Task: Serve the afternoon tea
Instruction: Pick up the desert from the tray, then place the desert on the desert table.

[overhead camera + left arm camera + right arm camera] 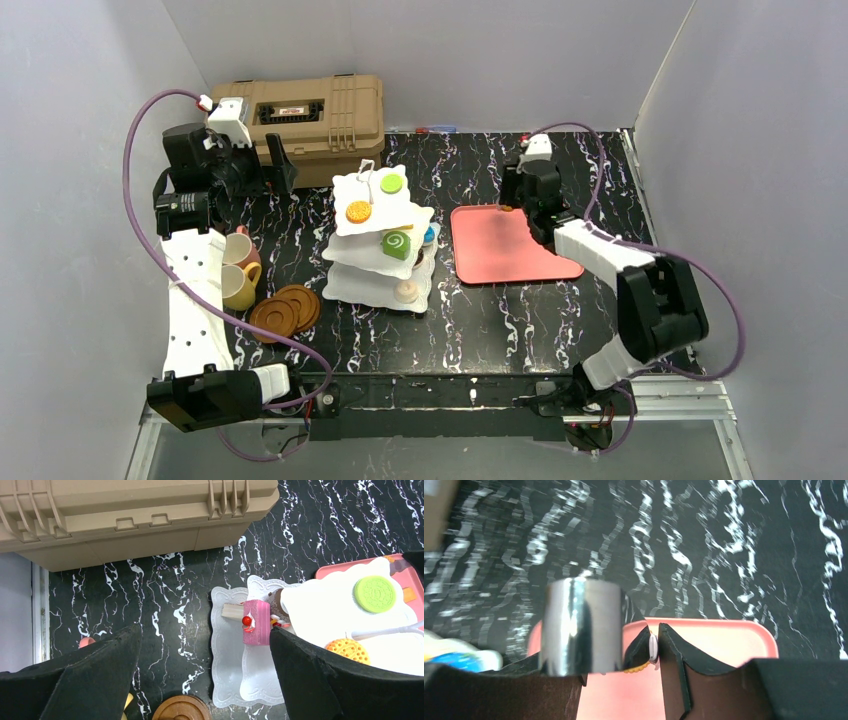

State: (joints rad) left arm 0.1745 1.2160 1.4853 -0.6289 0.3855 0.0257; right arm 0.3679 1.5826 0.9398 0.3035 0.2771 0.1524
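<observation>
The white three-tier stand [385,275] stands mid-table with a wire loop on top. It carries toy pastries: a green cookie [391,183], an orange cookie [358,212] and a green swirl cake [397,245]. My right gripper [510,205] hovers over the pink-red tray's far edge. It is shut on a small toy pastry [653,647] with an orange rim and a white middle. My left gripper [205,632] is open and empty, high above the table beside the stand; a pink cake [256,622] lies on a lower plate. Pink cup [240,247], yellow cup [240,285] and brown saucers [285,310] sit left.
A large tan hard case [300,110] stands at the back left, close to my left gripper. The flat pink-red tray [505,245] lies right of the stand. A shiny metal cylinder [581,625] hides part of my right gripper's left finger. White walls enclose the table.
</observation>
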